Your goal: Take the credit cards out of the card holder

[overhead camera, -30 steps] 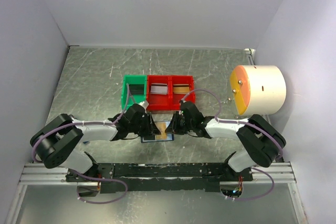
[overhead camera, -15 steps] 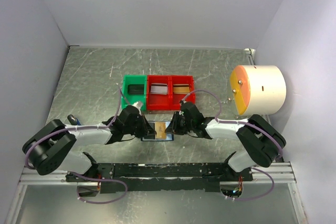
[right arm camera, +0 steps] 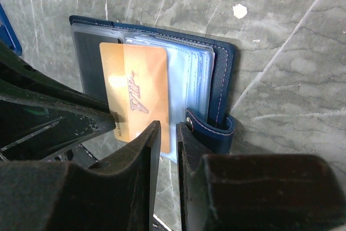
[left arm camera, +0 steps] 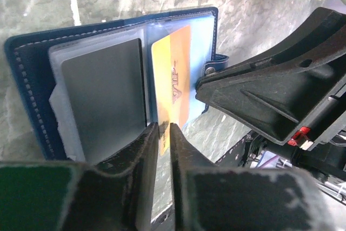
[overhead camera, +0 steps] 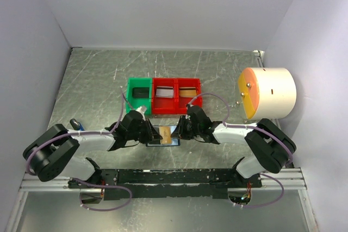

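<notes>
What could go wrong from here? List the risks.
1. The left claw pinches only the edge of the gold card; it may slip off.
2. The right claw seems to grip just the edge of the holder, so the holder may drag along with the card.
3. The claws are very close and could collide.

text: "VIP" — on orange card (right arm camera: 138, 98) | else: none (small print illegible)
</notes>
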